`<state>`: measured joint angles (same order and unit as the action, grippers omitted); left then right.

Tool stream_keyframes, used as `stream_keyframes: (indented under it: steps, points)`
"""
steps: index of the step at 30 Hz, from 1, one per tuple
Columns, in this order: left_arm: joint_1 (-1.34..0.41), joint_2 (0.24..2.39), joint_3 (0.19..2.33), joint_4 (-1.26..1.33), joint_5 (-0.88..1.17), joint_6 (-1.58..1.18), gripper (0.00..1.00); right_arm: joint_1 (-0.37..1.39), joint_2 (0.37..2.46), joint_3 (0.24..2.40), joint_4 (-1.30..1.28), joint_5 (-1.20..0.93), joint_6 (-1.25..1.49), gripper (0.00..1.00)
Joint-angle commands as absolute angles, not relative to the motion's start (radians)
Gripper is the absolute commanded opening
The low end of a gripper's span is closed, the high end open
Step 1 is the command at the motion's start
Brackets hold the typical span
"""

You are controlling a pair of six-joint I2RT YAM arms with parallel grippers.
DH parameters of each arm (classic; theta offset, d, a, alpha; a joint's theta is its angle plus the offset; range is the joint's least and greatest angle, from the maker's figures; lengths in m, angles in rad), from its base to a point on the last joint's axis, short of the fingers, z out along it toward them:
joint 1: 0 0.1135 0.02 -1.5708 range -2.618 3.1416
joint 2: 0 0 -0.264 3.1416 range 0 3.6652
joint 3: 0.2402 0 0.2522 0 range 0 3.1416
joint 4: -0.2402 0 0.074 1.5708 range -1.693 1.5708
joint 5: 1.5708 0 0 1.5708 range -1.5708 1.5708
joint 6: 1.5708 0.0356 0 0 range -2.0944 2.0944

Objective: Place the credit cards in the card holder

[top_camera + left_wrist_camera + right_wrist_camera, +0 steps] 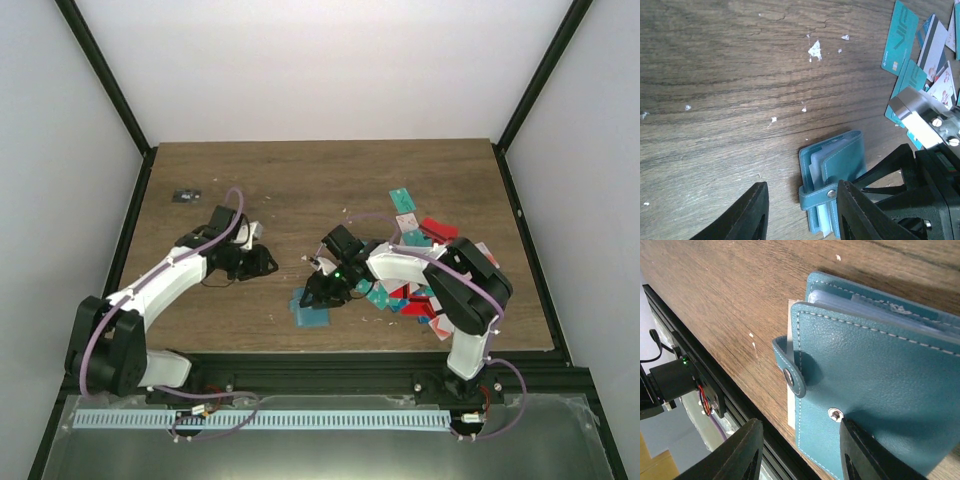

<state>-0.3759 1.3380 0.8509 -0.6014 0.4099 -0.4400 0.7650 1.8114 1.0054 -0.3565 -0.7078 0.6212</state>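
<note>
Both half open: left end effector (801,183) empty; right end effector (800,422), one finger (865,455) seemingly touching the card holder (880,375).

Small black object (186,195) lies on wooden table (300,180).

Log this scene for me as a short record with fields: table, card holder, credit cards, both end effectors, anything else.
table: brown wood
card holder: teal, folded closed, flat on the table near its front edge; strap appears unsnapped
credit cards: loose pile to the right of the holder, mostly teal and red
left end effector: open, empty, holder just ahead of it
right end effector: open, at the holder's strap edge, one finger over the cover
other: small black object, far left
</note>
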Motion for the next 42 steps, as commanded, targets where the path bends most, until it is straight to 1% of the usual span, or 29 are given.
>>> stream_keyframes:
  steps: [1, 7, 13, 28, 42]
  points:
    - [-0.357, 1.365, 0.874, -0.587, 0.482, -0.405, 0.41, 0.769, 1.819, 1.034, -0.410, -0.619, 0.603, 0.45]
    - [-0.357, 1.404, 0.880, -0.566, 0.542, -0.366, 0.43, 0.769, 1.783, 1.023, -0.399, -0.616, 0.603, 0.45]
    - [-0.357, 1.454, 0.892, -0.562, 0.547, -0.328, 0.46, 0.768, 1.764, 1.010, -0.389, -0.618, 0.613, 0.45]
    - [-0.370, 1.609, 0.952, -0.523, 0.609, -0.267, 0.46, 0.769, 1.676, 0.941, -0.356, -0.608, 0.660, 0.45]
    - [-0.436, 1.698, 0.971, -0.498, 0.622, -0.207, 0.46, 0.769, 1.612, 0.854, -0.335, -0.595, 0.698, 0.46]
